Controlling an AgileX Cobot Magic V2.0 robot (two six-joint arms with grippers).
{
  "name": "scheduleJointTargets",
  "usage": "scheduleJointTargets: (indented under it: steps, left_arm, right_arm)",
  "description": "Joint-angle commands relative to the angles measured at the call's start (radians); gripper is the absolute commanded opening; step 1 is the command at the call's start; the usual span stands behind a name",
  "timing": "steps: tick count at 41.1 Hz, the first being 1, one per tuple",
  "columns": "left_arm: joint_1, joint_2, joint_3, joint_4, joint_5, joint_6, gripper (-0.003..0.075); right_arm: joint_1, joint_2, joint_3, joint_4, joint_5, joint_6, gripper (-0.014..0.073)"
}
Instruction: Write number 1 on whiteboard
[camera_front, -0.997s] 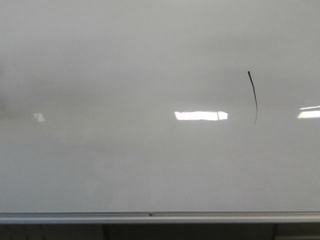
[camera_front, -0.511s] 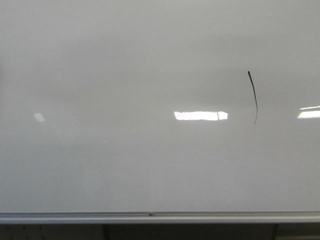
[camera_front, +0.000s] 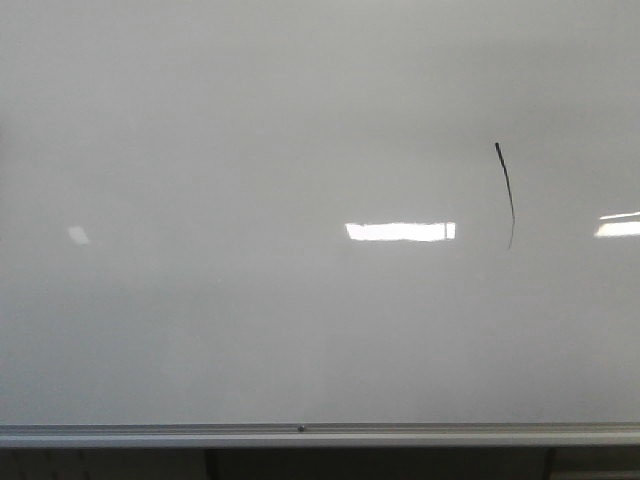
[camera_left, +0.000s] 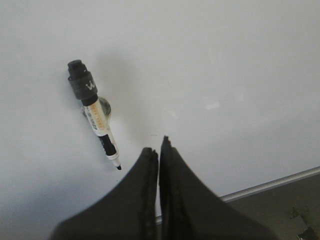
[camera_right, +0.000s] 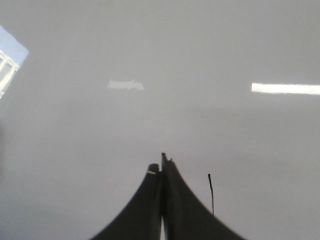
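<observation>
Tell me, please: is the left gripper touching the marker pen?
Apart. In the left wrist view, bare white surface shows between the marker pen and the shut fingertips of the left gripper.

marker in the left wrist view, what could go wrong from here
The marker sits uncapped on the whiteboard, apart from the shut left fingers, so its tip may dry or smudge the surface. The number 1 is thin and fades at its lower end; it may read poorly, and a sweep by the right gripper could smear it.
</observation>
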Motion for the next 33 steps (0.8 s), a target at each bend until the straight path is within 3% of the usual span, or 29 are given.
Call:
scheduleJointTargets:
  steps: [1,7,17,23,33]
  left_arm:
    - [-0.042,-0.052,-0.025,-0.027,-0.052,-0.004,-0.002]
    - [-0.116,-0.138,0.038,-0.027,-0.147,0.025,-0.002]
    - [-0.217,-0.393,0.296,-0.072,-0.345,0.025,-0.002]
    - [-0.222,-0.56,0.407,-0.157,-0.37,0.025,-0.002]
    - [-0.222,-0.801,0.538,-0.167,-0.37,0.025,-0.002]
  right_arm:
    - [-0.005,-0.006,-0.026,0.026,-0.048,-0.004,-0.006]
    - [-0.005,-0.006,-0.014,0.026,-0.044,-0.004,-0.006]
    - [-0.005,-0.062,0.074,0.026,-0.05,-0.026,-0.006]
    - [-0.005,-0.183,0.146,0.026,-0.056,-0.051,-0.006]
    - [-0.005,-0.445,0.257,0.034,-0.056,-0.05,-0.006]
